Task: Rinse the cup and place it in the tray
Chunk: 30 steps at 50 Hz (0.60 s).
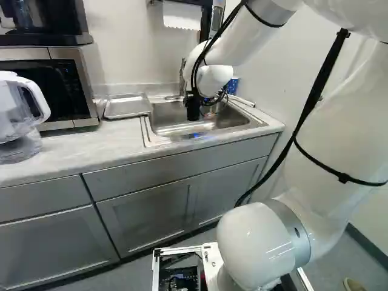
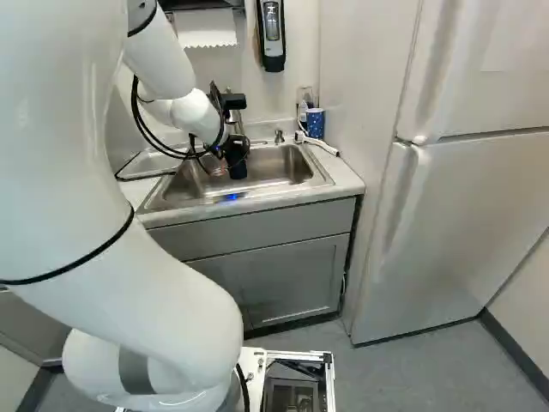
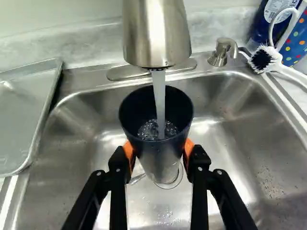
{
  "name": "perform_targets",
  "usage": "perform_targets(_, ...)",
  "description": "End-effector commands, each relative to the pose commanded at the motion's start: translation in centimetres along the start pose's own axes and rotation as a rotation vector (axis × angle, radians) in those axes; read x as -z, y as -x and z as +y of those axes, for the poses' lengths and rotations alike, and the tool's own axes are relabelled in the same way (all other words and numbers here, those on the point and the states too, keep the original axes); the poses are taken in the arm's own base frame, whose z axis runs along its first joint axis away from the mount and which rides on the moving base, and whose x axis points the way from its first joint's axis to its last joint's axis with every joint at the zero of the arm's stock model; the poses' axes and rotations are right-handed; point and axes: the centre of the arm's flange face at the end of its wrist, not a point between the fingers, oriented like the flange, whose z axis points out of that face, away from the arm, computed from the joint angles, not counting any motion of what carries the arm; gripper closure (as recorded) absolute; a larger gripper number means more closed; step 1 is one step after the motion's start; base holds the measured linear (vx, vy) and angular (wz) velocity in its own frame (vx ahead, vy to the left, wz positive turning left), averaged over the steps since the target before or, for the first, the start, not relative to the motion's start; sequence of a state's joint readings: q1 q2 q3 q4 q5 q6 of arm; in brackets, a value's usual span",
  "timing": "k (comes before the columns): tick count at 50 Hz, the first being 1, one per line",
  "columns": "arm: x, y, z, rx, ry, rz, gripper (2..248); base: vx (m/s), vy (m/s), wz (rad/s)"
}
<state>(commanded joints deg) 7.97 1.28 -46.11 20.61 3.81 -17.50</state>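
While one end effector [image 2: 236, 160] clamps one cup [image 3: 154, 153] between two pads [image 3: 128, 151], one water stream [image 3: 159, 98] enters it.

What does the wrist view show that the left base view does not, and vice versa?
Only the wrist view: water running into the open mouth of the cup, and the brush's bristles.
Only the left base view: the microwave, clear pitcher and cabinet doors.
Both: the sink and tray.
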Motion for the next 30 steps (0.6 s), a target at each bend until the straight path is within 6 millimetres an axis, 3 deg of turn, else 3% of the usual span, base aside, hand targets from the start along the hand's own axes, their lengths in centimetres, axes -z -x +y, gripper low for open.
perform_targets(30,0.0,0.0,0.0,0.0,0.0,0.0,131,0.0,0.0,0.0)
